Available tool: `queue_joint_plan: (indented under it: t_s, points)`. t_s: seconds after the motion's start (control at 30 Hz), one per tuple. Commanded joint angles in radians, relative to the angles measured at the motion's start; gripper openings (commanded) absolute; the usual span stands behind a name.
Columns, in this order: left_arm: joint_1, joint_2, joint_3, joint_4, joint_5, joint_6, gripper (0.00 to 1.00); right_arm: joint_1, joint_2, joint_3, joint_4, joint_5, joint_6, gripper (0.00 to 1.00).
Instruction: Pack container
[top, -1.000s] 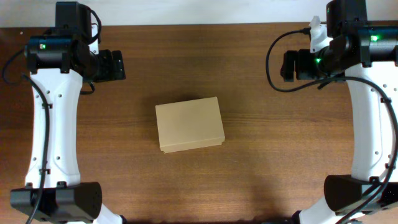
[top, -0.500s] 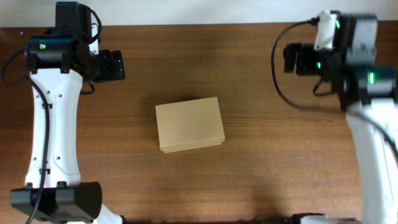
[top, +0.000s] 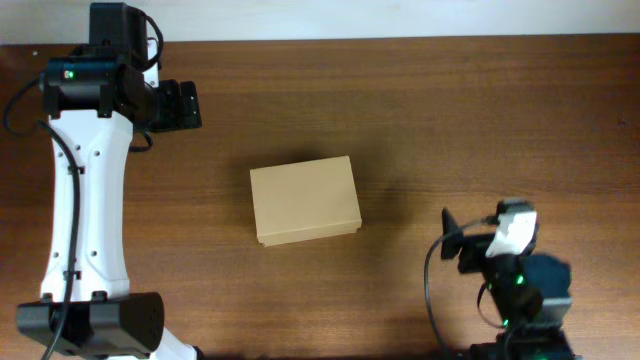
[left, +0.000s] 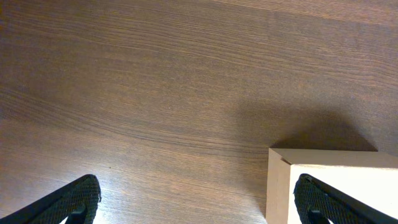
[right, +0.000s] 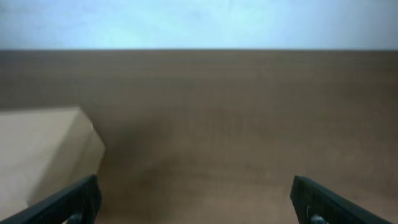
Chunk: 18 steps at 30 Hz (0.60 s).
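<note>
The container (top: 304, 200) is a plain tan cardboard box with its lid shut, lying in the middle of the brown table. My left gripper (top: 184, 104) is open and empty at the far left, up and left of the box; a box corner (left: 323, 183) shows by its right finger (left: 198, 208). My right gripper (top: 452, 236) is open and empty, well above the table at the front right, right of the box. In the right wrist view the box (right: 43, 152) lies at the left, beyond the open fingers (right: 198, 202).
The wooden table (top: 420, 120) carries nothing else in view. A pale wall strip (top: 320, 18) runs along the far edge. The left arm's white links (top: 85, 200) stand along the left side.
My right arm has swung from the far right corner down to the front right of the table, and its gripper is still moving, well above the table to the right of the box. The left arm and the box have not moved.
</note>
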<state>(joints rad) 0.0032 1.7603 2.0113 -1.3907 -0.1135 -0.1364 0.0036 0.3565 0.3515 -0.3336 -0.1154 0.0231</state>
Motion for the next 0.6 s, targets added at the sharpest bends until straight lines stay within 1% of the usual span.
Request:
queue_joint_plan:
  t_s: [0.0,0.13,0.23,0.57]
  points:
    - [0.002,-0.001,0.005,-0.002,-0.011,-0.005,0.99,0.003,-0.155,-0.135,0.009,-0.018,0.005,0.99]
    - [0.002,-0.001,0.005,-0.002,-0.011,-0.005,1.00,0.003,-0.291,-0.253,0.010,-0.041,0.005,0.99]
    - [0.002,-0.001,0.005,-0.002,-0.011,-0.005,1.00,0.002,-0.336,-0.257,0.027,-0.051,0.004,0.99]
    - [0.002,-0.001,0.005,-0.002,-0.011,-0.005,1.00,0.001,-0.354,-0.257,0.028,-0.050,0.004,0.99]
